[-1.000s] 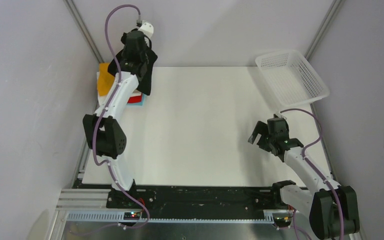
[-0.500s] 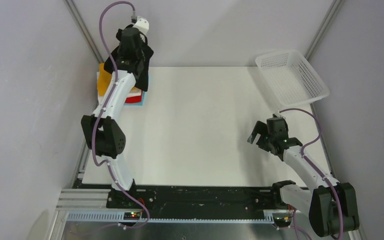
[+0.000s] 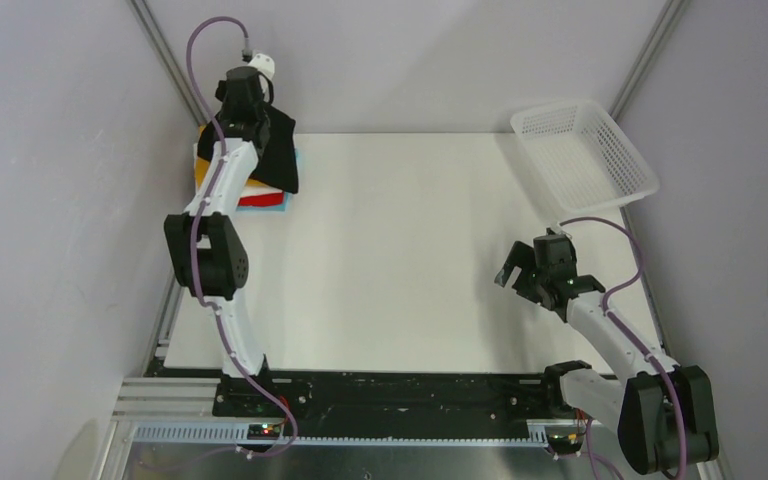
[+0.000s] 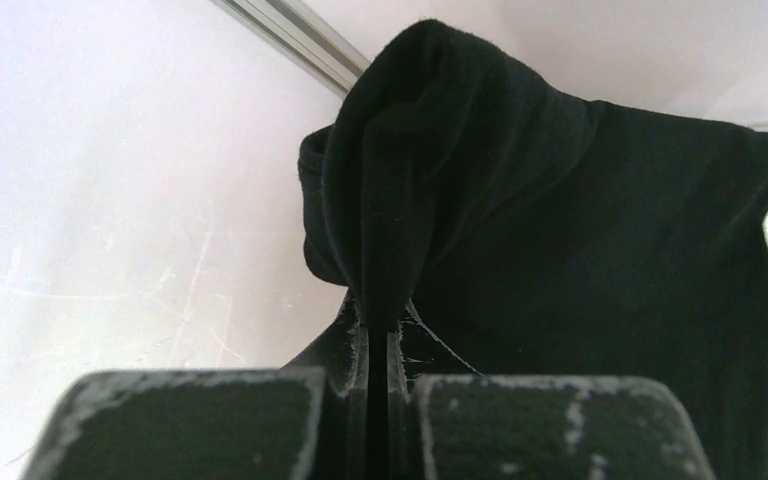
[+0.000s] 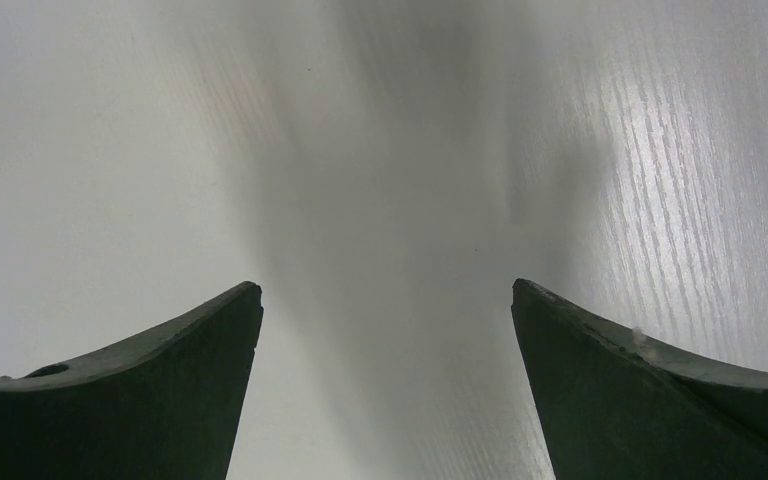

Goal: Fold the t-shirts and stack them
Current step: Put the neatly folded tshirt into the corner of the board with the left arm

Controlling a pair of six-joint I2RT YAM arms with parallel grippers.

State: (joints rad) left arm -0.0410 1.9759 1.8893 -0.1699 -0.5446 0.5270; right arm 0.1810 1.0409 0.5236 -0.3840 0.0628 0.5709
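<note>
**While the right tool idles, a black tee hangs over the stack**

Where the two arms are bolted along a black rail, a white surface runs away from them to the far wall. Pale grey walls close it in on three sides, and slanted metal posts stand at the far corners. A white mesh basket sits at the far right corner, tilted and partly over the edge of the surface.

At the far left corner lies a pile of folded shirts: an orange shirt shows on the left, and a red shirt and a light-blue shirt show at the near edge. The left arm reaches out full length to that corner. The left tool is clamped tight on a bunched fold of the black tee, with almost no gap between the fingers. The tee hangs from it against the wall, and from above it covers the right part of the pile. Whether the cloth rests on the pile cannot be told.

The right tool is well apart from all of this, low over bare surface on the right side, its fingers spread wide with nothing between them.
</note>
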